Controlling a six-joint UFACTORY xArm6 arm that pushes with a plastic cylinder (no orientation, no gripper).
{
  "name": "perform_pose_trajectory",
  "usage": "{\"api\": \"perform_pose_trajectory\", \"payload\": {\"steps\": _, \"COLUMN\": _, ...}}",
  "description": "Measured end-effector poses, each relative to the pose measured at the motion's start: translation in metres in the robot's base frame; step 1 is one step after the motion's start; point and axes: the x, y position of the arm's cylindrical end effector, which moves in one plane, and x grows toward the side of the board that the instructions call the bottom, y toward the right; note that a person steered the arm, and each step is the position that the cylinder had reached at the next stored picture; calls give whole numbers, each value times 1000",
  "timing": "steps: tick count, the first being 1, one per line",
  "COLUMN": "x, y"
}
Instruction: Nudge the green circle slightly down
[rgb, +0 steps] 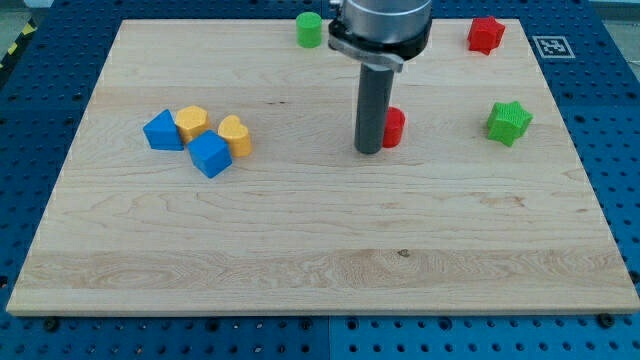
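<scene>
The green circle (308, 29) stands near the top edge of the wooden board (320, 250), a little left of centre. My tip (369, 150) rests on the board well below and to the right of the green circle, apart from it. A red block (394, 127) sits just right of the rod, partly hidden by it; its shape is unclear. The arm's body covers the board's top centre, just right of the green circle.
A red star (485, 34) is at the top right. A green star (509, 122) is at the right. At the left sit a blue triangle-like block (163, 131), an orange block (192, 123), an orange heart-like block (235, 135) and a blue cube (210, 155), clustered together.
</scene>
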Motion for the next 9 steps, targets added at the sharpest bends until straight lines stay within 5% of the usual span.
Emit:
{"api": "perform_pose_trajectory", "payload": {"steps": 3, "x": -33, "y": 55}}
{"api": "perform_pose_trajectory", "payload": {"steps": 5, "x": -87, "y": -6}}
{"api": "perform_pose_trajectory", "payload": {"steps": 7, "x": -176, "y": -160}}
{"api": "perform_pose_trajectory", "payload": {"steps": 8, "x": -234, "y": -165}}
{"api": "perform_pose_trajectory", "payload": {"steps": 9, "x": -235, "y": -164}}
